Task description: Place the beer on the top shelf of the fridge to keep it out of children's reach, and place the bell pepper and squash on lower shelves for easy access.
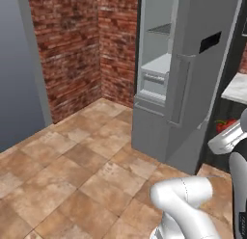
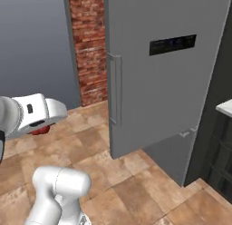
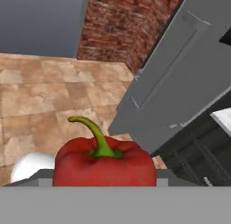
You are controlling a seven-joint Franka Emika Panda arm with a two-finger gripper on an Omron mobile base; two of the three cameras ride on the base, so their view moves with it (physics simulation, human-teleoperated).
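Note:
The red bell pepper (image 3: 104, 162) with its green stem sits right at my hand, lifted off the floor. It shows as a red patch (image 1: 223, 124) beside my white wrist and under it (image 2: 38, 130). My gripper (image 2: 41, 125) appears shut on the pepper; its fingertips are hidden behind the fruit. The grey fridge (image 1: 159, 112) stands ahead with its door (image 2: 154, 83) swung open. Inside are the dark grey top shelf (image 1: 161, 29) and a pale lower shelf (image 1: 158, 64). The beer and squash are out of view.
A brick wall (image 1: 72, 50) and a plain grey wall (image 2: 36, 47) bound the tiled floor (image 1: 72, 175). A white counter edge (image 1: 236, 86) over dark cabinets (image 2: 217, 151) lies right of the fridge. The open door stands between my hand and the shelves.

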